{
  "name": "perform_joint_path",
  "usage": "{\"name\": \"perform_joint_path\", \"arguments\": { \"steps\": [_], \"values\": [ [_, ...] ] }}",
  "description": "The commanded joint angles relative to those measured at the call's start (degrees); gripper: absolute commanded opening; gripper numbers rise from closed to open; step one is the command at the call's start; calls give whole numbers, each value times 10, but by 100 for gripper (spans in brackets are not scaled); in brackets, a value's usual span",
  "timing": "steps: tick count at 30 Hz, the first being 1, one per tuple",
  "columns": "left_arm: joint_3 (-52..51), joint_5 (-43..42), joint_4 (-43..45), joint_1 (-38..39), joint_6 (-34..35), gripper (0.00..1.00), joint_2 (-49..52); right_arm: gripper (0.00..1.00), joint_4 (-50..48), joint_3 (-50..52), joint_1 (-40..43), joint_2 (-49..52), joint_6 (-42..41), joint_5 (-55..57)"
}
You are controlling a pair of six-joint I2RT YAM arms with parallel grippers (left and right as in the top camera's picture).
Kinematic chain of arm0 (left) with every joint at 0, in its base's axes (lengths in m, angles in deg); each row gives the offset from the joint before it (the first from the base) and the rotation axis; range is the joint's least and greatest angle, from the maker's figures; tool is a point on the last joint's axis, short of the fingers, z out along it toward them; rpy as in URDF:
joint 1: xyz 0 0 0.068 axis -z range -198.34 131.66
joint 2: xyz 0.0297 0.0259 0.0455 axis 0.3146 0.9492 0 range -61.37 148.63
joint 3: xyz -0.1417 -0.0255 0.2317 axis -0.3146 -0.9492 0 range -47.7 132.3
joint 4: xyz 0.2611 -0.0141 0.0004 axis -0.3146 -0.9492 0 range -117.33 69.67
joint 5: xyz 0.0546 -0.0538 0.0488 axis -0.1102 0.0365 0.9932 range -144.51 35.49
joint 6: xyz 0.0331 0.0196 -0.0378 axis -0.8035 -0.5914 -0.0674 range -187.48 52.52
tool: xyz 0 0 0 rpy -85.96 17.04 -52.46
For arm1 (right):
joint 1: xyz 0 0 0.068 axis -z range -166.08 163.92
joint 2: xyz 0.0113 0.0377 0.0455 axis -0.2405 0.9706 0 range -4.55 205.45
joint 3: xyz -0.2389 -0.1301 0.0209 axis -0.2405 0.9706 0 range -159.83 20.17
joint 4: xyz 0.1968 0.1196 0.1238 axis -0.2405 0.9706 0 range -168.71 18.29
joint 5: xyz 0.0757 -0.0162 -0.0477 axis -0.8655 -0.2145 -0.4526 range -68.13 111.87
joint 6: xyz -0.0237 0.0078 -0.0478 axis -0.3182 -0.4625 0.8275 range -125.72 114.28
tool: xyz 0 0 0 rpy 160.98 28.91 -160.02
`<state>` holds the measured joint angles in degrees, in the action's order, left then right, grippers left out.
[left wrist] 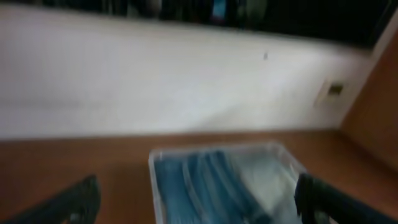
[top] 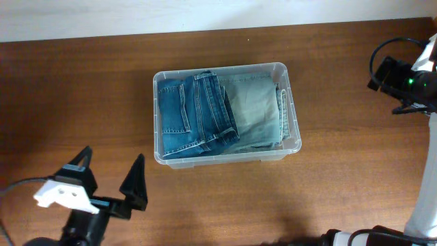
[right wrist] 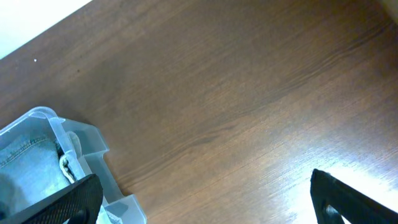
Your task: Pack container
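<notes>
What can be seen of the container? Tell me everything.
The container is a clear plastic bin with rounded corners and a rolled rim, standing upright near the middle of the wooden table. Folded dark blue jeans and pale jeans lie side by side inside, filling it. Nothing else touches it.

Left wrist view: blurred throughout. The container (left wrist: 214, 150) shows soft outlines only, and its near part is cut by the 6 o'clock edge. Detail on the jeans (left wrist: 199, 186) is unreadable. The left gripper (left wrist: 198, 182) has both fingers (left wrist: 71, 205) cropped, at 7 and 5 o'clock.

Right wrist view: one container corner shows at 8 o'clock, with the remainder out of frame. The right gripper (right wrist: 205, 177) has its fingers (right wrist: 354, 199) cropped at the bottom edge.

Overhead: the container base is hidden beneath the jeans. The right arm (top: 418, 78) is cut at 3 o'clock, the left arm (top: 82, 222) at 7 o'clock.
</notes>
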<state>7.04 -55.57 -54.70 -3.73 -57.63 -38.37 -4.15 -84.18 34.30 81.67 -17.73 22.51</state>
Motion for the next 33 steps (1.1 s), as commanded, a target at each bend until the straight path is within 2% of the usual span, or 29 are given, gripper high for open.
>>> {"name": "perform_joint_path", "arguments": {
  "steps": [1,8,11,17,26,33],
  "values": [
    [-80,-28,54,-12,-9,100,-46,99,-2,-1,3,0,-2,5],
    [-265,-28,233,-22,-10,100,-110,99,-2,-1,3,0,-2,5],
    [-318,-26,280,-38,-10,100,-129,99,-2,-1,3,0,-2,5],
    [-377,-26,290,-63,-12,99,-163,99,-2,-1,3,0,-2,5],
    [-466,-26,341,-73,-92,100,-204,98,-2,-1,3,0,-2,5],
    [-508,-26,354,-74,-95,99,-223,99,-2,-1,3,0,-2,5]
  ]
}}
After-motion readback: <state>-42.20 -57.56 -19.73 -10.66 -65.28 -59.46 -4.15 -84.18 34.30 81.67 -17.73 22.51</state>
